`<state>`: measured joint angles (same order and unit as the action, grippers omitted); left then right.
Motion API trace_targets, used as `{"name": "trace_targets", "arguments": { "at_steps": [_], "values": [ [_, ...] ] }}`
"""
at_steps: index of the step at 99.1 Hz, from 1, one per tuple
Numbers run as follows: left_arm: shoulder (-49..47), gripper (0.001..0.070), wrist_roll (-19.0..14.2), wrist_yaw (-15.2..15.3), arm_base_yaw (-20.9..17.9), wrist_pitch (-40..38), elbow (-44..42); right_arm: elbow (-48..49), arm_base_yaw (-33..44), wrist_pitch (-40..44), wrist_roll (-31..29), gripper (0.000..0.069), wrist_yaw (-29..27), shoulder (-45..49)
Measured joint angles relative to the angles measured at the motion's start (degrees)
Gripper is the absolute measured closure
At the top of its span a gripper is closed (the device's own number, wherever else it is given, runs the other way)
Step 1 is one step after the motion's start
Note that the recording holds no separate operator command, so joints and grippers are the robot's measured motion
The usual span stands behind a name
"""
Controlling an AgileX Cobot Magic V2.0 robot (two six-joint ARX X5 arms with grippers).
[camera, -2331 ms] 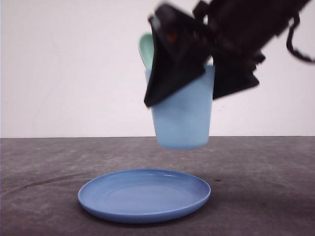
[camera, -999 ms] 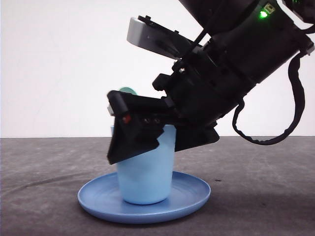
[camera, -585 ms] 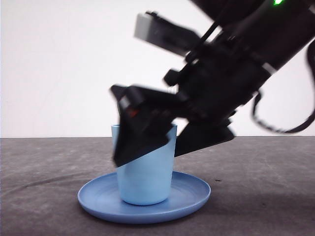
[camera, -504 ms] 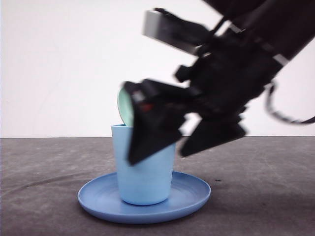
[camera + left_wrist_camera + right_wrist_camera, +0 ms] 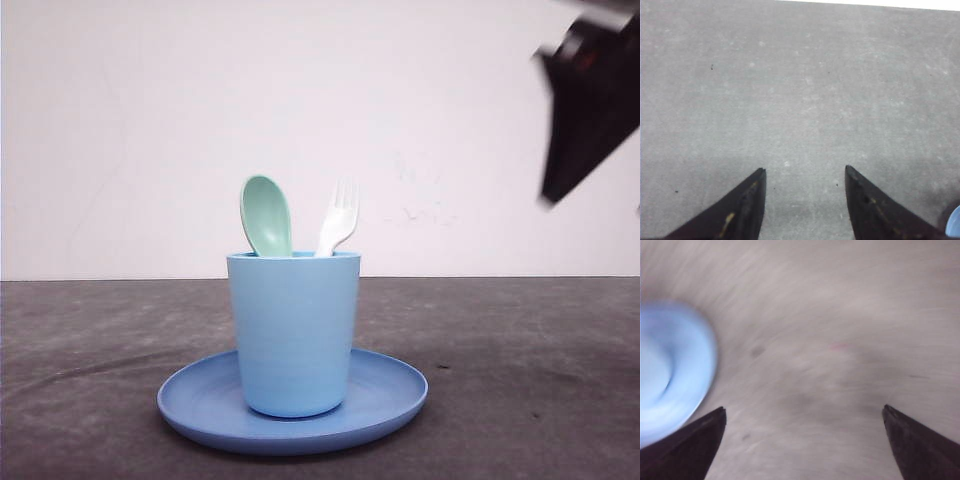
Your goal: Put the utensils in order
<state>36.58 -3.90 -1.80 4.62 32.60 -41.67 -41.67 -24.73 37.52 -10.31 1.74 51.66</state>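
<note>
One spoon (image 5: pixel 266 214), one fork (image 5: pixel 338 218), one cup (image 5: pixel 293 335), one plate (image 5: pixel 385 392)

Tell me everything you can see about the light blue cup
The light blue cup looks like smooth matte plastic, tapering slightly toward its base, with no handle. It stands upright near the middle of the round blue plate on the grey table. A mint-green spoon and a white fork stick up out of it, heads above the rim. No end effector touches it.

Mint-green spoon (image 5: pixel 265 215), white fork (image 5: pixel 338 217): smooth plastic, slight sheen. Light blue cup (image 5: pixel 294 335): satin plastic. Blue plate (image 5: pixel 385 395): glossy, faint concentric ridges. Tabletop (image 5: pixel 520 360): matt grey, finely speckled.
</note>
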Motion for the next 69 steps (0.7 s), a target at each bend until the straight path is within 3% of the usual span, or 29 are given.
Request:
{"name": "trace_targets", "arguments": {
  "at_steps": [29, 69],
  "values": [
    [0.00, 0.0412, 0.00, 0.00, 0.00, 0.02, 0.00, -9.70, 13.57, 10.93, 3.54, 0.0062, 1.25, -1.73],
    [0.00, 0.0412, 0.00, 0.00, 0.00, 0.52, 0.00, -9.81, 15.21, 11.72, 4.52, 0.0062, 1.25, -1.64]
  ]
}}
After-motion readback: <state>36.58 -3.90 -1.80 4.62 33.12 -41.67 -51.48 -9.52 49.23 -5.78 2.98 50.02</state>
